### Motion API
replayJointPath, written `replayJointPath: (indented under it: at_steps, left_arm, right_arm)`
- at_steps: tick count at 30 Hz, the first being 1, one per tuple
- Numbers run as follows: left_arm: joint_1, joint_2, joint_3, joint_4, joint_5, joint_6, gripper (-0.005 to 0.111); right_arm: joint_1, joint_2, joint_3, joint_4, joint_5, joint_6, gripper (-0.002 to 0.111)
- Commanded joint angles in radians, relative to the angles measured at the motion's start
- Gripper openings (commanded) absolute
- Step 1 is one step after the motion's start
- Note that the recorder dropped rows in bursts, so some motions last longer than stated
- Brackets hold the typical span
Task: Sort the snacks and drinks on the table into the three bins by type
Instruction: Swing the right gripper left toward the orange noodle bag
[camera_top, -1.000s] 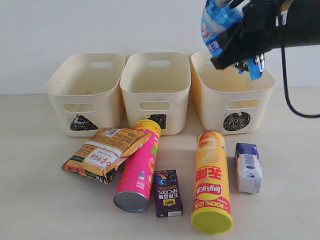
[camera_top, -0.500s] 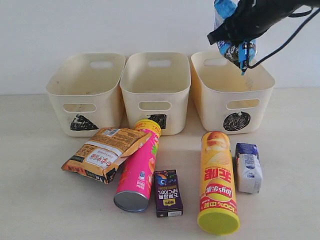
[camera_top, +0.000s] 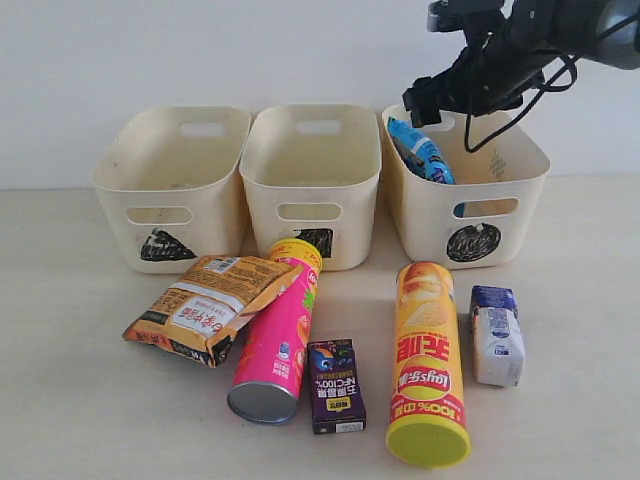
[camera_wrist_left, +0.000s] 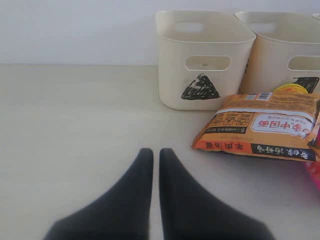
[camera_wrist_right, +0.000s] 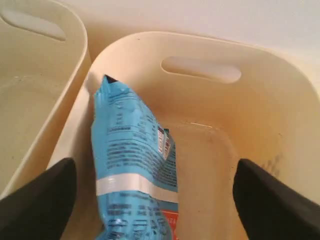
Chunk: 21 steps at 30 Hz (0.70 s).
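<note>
Right pincer (camera_wrist_right: 155, 166) is hanging spread wide above the circle bin (camera_top: 470, 215), gripping nothing; the blue bag (camera_top: 420, 150) is leaning on end against that bin's inner wall. Standing so near the rim, it is risking catching a finger and toppling out. Earlier it was being pinched overhead.

Three cream bins stand in a row at the back of the table (camera_top: 60, 420): the triangle bin (camera_top: 200, 190) on the left, the middle bin (camera_top: 270, 180), and the circle bin (camera_top: 430, 215) on the right. The blue bag (camera_top: 420, 150) leans inside the circle bin against its left wall, with the dark right hand (camera_top: 450, 95) above it and apart from it. In front lie the orange-brown bag (camera_top: 205, 305), its corner over the pink tube (camera_top: 280, 340), then the purple carton (camera_top: 335, 385), the yellow-orange tube (camera_top: 425, 360) and the white-and-blue pack (camera_top: 497, 335).
</note>
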Motion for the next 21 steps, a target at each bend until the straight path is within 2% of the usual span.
replayJointPath:
  at_steps: [1, 5, 7, 10, 16, 21]
  left_arm:
    - [0.001, -0.003, -0.004, -0.004, -0.008, -0.007, 0.004]
    - [0.001, -0.003, -0.004, -0.004, -0.008, -0.007, 0.004]
    - [0.001, -0.003, -0.004, -0.004, -0.008, -0.007, 0.004]
    - [0.001, -0.003, -0.004, -0.004, -0.008, -0.007, 0.004]
    - [0.001, -0.003, -0.004, -0.004, -0.008, -0.007, 0.004]
    - [0.001, -0.003, -0.004, -0.004, -0.008, -0.007, 0.004]
  right_arm:
    - [-0.003, -0.065, -0.009, -0.012, 0.062, -0.063, 0.071]
    - [-0.003, -0.122, -0.009, -0.012, 0.156, -0.131, 0.048]
    - [-0.003, -0.150, -0.009, -0.012, 0.211, -0.139, 0.032]
    - [-0.003, -0.186, -0.009, -0.015, 0.286, -0.139, 0.002]
    - [-0.003, -0.241, 0.024, -0.007, 0.426, -0.135, 0.000]
    - [-0.003, -0.360, 0.216, 0.038, 0.356, -0.169, 0.000]
